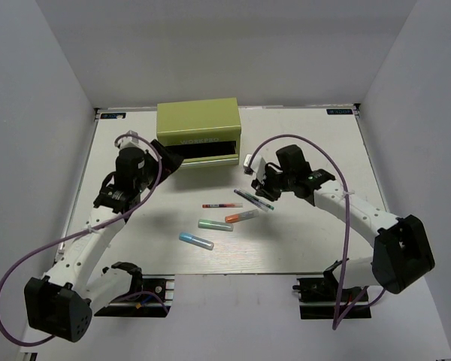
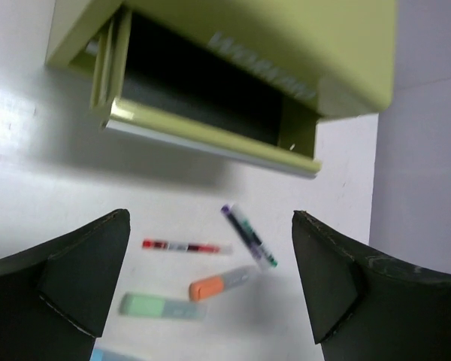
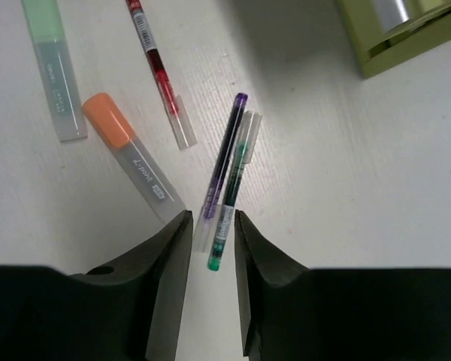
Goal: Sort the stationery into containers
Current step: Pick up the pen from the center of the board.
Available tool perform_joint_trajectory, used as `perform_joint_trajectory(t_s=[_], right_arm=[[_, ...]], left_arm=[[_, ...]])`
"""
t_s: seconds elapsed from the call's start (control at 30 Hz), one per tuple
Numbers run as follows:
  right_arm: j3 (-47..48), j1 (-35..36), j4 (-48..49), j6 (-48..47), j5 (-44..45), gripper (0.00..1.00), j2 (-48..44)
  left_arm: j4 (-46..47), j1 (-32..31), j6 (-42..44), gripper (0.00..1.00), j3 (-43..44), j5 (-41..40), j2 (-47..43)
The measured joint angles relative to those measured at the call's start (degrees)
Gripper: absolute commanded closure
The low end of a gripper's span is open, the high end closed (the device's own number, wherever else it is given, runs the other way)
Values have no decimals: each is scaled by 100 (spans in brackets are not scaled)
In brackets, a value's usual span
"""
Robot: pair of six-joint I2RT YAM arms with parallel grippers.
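- The right claw [image 3: 213, 218] is standing narrow, its fingers well above the thin dark pen [image 3: 225, 150]. The pads are not biting yet.
- In the right wrist view that pen is showing as two slim barrels lying side by side, one purple-tipped and one teal-ended. A pinch taking both is risking one of them sliding out on the lift and dropping back onto the bench [image 1: 323, 226].
- The grip could be landing at the very end of the barrel. The long free part is likely to be drooping or swinging once raised, and could be catching the drawer lip on the way in.
- The orange marker [image 3: 128, 154] is lying well below that claw. A brush from a finger could be sending it rolling toward the red pen [image 3: 158, 75] or the green marker [image 3: 52, 68] beyond.
- The blue marker [image 1: 196, 241] is lying apart, nearest the arm bases, and looks out of harm.
- The left claw [image 2: 210, 218] is hanging wide and empty in front of the chest [image 1: 199, 120], whose open drawer [image 2: 210, 139] is facing the pens.
- Only the left arm is crowding the drawer mouth. A carry across is risking a knock between the arms, or a shove that is pushing the chest backward.
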Motion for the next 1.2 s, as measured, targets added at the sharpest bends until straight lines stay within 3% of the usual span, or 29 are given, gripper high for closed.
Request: perform_joint_trajectory(t_s=[0.27,0.53,0.93,1.2], right_arm=[[129,-111,0,431,-269,69,940],[546,-118,96,737,-164,66,1967],[682,-118,398,951,245,66,2382],[634,-118,682,990,516,66,2461]], left_arm=[[-520,17,-317,9,-767,326,-824],[-763,-52,-428,6,-1130,566,-1156],[-800,-59,-299,3,-1296,728,-1368],[-516,-59,-44,15,-1294,988,-960]])
